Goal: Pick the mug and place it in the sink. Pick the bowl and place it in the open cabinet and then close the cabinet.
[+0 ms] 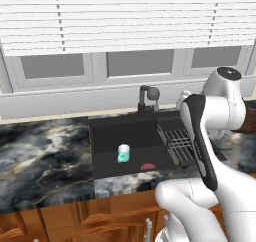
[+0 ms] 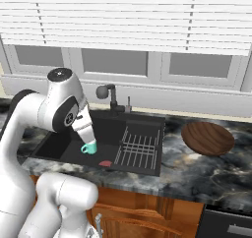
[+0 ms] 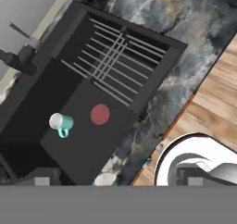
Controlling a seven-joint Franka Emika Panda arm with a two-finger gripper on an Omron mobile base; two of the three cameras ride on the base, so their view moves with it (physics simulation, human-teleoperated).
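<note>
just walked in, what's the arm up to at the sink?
The mug already stands upright in the sink, beside a small red disc and the wire rack. The pincer is open, holding nothing, high above the basin. The wooden bowl sits on the counter right of the sink, so it looks like the next thing to go.

Even, bright rendered light, soft blur throughout; sink [image 1: 130, 136] interior perhaps faintly shadowed.
</note>
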